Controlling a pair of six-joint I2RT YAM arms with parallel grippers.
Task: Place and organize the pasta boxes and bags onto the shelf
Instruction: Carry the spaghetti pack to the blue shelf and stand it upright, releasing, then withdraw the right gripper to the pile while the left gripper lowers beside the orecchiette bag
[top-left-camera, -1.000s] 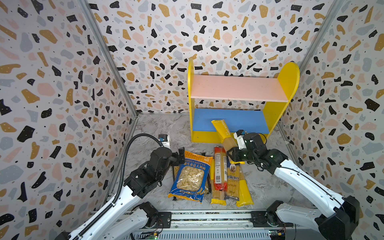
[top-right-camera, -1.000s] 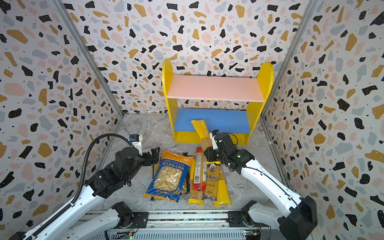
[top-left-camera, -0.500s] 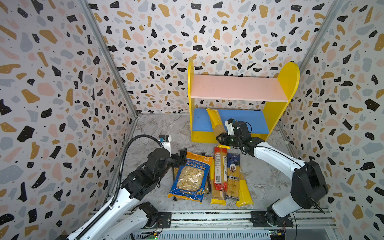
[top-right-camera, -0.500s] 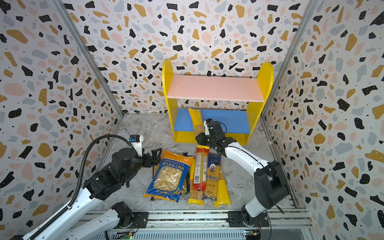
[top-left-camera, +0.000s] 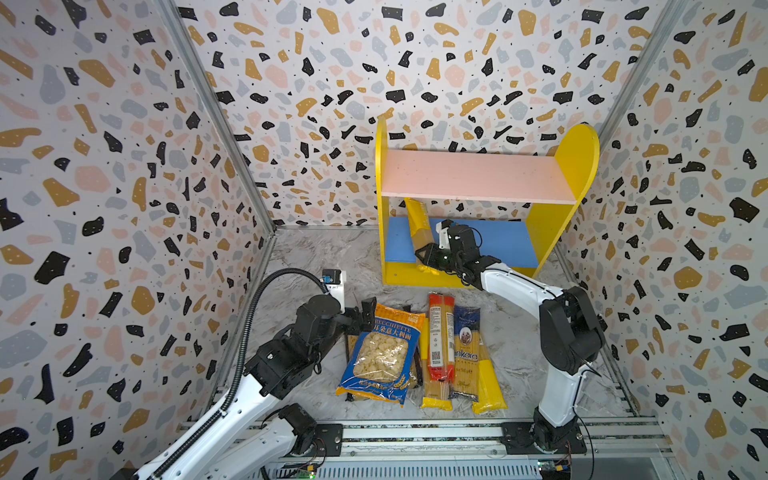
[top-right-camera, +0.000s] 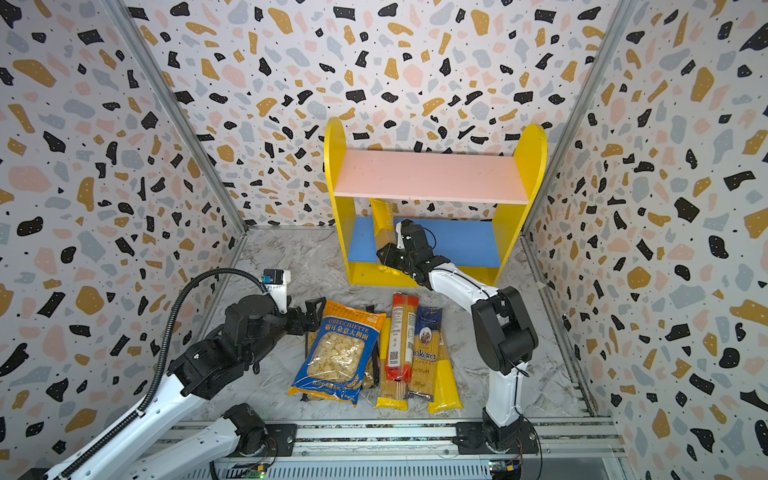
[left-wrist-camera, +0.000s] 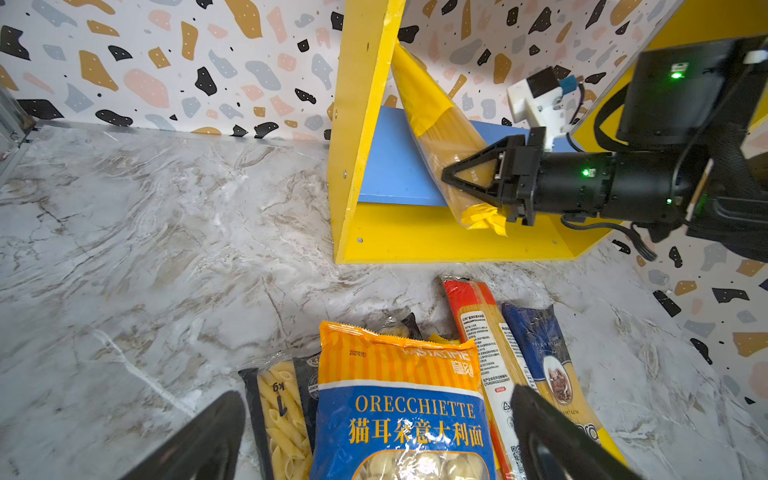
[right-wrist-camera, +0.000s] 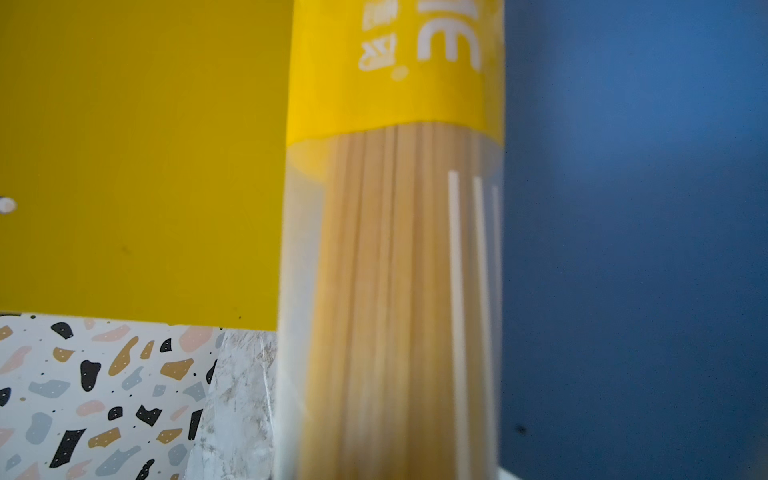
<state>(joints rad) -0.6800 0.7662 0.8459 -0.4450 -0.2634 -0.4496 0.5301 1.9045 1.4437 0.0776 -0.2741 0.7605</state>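
Observation:
The shelf (top-left-camera: 478, 178) (top-right-camera: 428, 174) stands at the back. My right gripper (top-left-camera: 430, 259) (top-right-camera: 388, 255) (left-wrist-camera: 465, 174) is shut on the lower end of a yellow spaghetti pack (top-left-camera: 419, 226) (top-right-camera: 383, 224) (left-wrist-camera: 432, 120) (right-wrist-camera: 390, 249). The pack leans on the blue lower board, its top under the pink board by the left side panel. My left gripper (top-left-camera: 361, 316) (top-right-camera: 309, 311) (left-wrist-camera: 376, 399) hangs open over the top edge of the orecchiette bag (top-left-camera: 380, 357) (left-wrist-camera: 399, 415), holding nothing.
On the marble floor beside the orecchiette bag lie a red-orange spaghetti pack (top-left-camera: 440, 332) (left-wrist-camera: 482, 324), a dark blue one (top-left-camera: 465, 345) (left-wrist-camera: 544, 349) and a yellow one (top-left-camera: 490, 395). A dark penne bag (left-wrist-camera: 282, 399) lies partly under it. Patterned walls close in on three sides.
My right gripper has carried the yellow spaghetti pack back and left, from in front of the shelf onto the blue lower board. The left arm has barely moved.

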